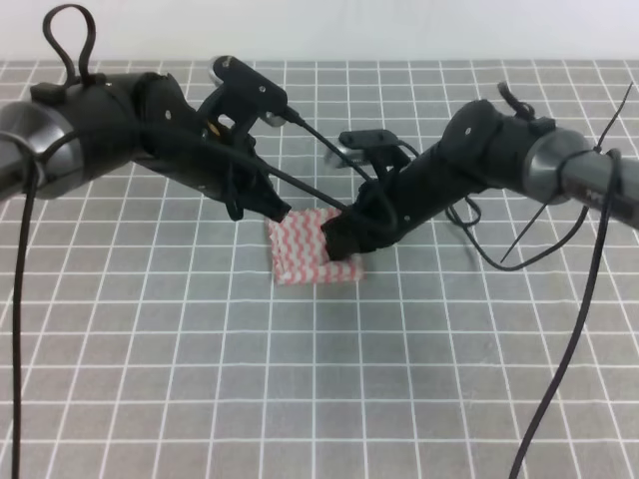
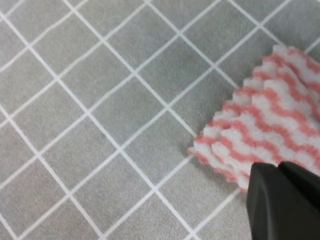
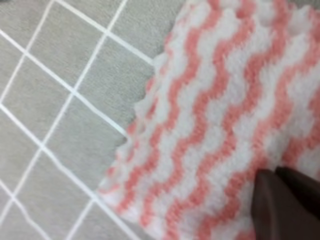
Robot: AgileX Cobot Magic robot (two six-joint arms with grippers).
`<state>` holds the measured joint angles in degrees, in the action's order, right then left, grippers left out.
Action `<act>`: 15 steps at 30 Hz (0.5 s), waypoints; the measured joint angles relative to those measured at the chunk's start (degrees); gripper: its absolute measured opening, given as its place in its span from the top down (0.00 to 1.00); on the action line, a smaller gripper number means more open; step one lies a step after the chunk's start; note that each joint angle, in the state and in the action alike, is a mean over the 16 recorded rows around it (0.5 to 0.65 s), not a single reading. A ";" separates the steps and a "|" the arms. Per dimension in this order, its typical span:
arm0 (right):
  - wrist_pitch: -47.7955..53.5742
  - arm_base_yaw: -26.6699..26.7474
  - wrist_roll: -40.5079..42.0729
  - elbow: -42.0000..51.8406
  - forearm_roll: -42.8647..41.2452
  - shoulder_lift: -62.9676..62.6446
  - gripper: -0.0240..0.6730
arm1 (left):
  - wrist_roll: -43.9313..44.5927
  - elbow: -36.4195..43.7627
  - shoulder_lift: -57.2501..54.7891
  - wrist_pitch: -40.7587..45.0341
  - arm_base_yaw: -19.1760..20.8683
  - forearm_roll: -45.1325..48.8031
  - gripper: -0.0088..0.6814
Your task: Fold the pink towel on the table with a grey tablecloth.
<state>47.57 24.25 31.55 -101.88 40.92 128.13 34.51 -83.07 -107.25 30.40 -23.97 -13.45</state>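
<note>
Your left gripper is held above the towel on the table and your right gripper sits on it; jaws look pressed together, grip unclear.

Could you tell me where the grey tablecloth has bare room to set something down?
The near half of the grey tablecloth, in front of the pink towel, is bare, as is the far strip behind both arms. The middle is crowded: the left gripper is above the towel's edge and the right gripper is on the towel.
</note>
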 joint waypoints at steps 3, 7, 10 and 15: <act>-0.03 -0.15 -0.27 0.00 -0.01 -1.96 0.99 | -0.36 0.00 0.85 0.65 0.00 0.09 0.99; 0.01 -0.40 -0.33 0.33 0.07 -6.38 0.99 | -1.13 0.11 3.03 1.66 0.00 0.20 0.99; -0.37 -0.57 -0.31 1.60 0.31 -10.82 0.99 | -2.23 0.79 5.97 2.30 0.00 0.22 0.99; -3.00 -0.79 -0.22 6.97 0.75 -19.80 0.99 | -4.92 4.41 13.78 2.76 0.00 0.18 0.99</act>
<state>44.57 23.46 31.33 -94.91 41.67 108.33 29.59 -78.66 -93.47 33.16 -23.97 -13.27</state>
